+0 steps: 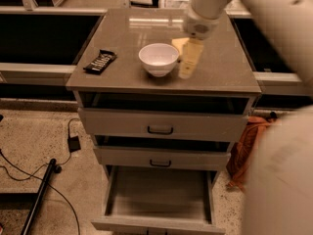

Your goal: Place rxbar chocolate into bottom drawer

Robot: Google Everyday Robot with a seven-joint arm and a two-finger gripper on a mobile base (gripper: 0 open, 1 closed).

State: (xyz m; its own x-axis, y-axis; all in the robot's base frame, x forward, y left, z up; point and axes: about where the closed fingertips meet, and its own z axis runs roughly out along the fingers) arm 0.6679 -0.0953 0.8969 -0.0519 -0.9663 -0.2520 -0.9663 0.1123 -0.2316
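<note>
The rxbar chocolate [100,61], a black wrapper with pale lettering, lies on the cabinet top [225,72] near its left edge. The bottom drawer [159,199] is pulled out and its plain grey inside shows nothing in it. My gripper [190,61] hangs over the cabinet top just right of the white bowl [158,58], far to the right of the bar. My arm reaches in from the upper right, and part of it fills the lower right of the view.
A yellow sponge-like block [179,43] lies behind the gripper, partly hidden. The two upper drawers [161,126] stand slightly ajar. An orange bag [247,148] sits on the floor right of the cabinet. Black cables [49,173] lie on the floor at left.
</note>
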